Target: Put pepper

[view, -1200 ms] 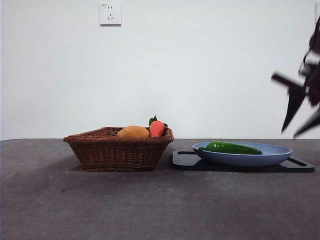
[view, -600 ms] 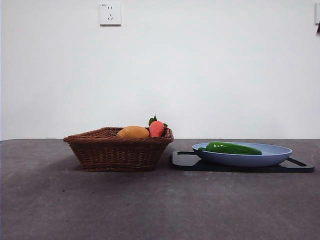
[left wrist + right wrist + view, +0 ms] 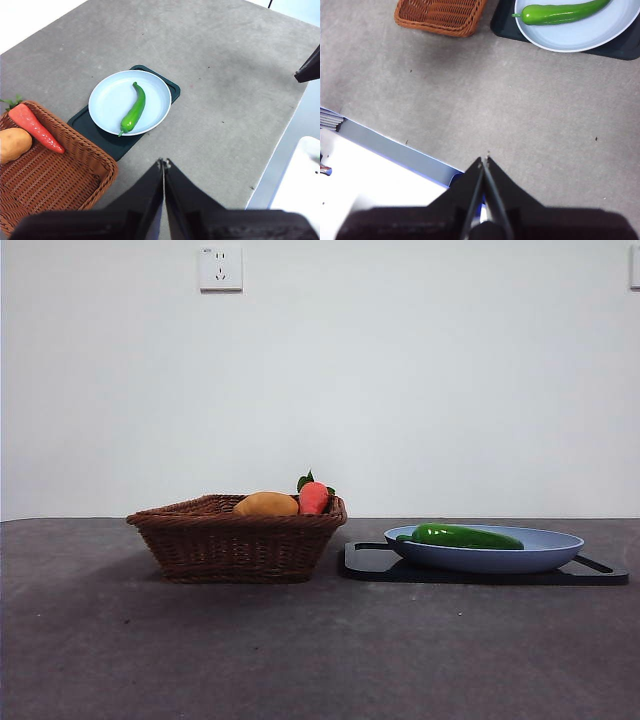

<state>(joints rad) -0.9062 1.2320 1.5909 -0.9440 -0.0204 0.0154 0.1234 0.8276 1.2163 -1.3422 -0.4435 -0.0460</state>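
The long dark-green pepper [image 3: 465,536] lies across the blue plate [image 3: 548,552], which rests on a black tray [image 3: 372,562]. From the left wrist view the pepper [image 3: 133,109] sits in the middle of the plate [image 3: 107,98]. The right wrist view catches the pepper [image 3: 560,13] on the plate [image 3: 580,35] too. My left gripper [image 3: 163,163] is shut, high above the table, with nothing in it. My right gripper [image 3: 484,161] is shut as well, hovering near the table's front edge. Neither gripper shows in the front view.
A brown wicker basket [image 3: 215,545] stands left of the tray and holds an orange-yellow oval potato [image 3: 266,505] and a red carrot with green leaves [image 3: 314,496]. The table's edge [image 3: 395,147] runs close under the right gripper. The other arm's dark tip [image 3: 310,67] shows at the table's side.
A dark arm at the right edge of the front view has lifted out of the picture. The pepper, plate and basket have not moved.
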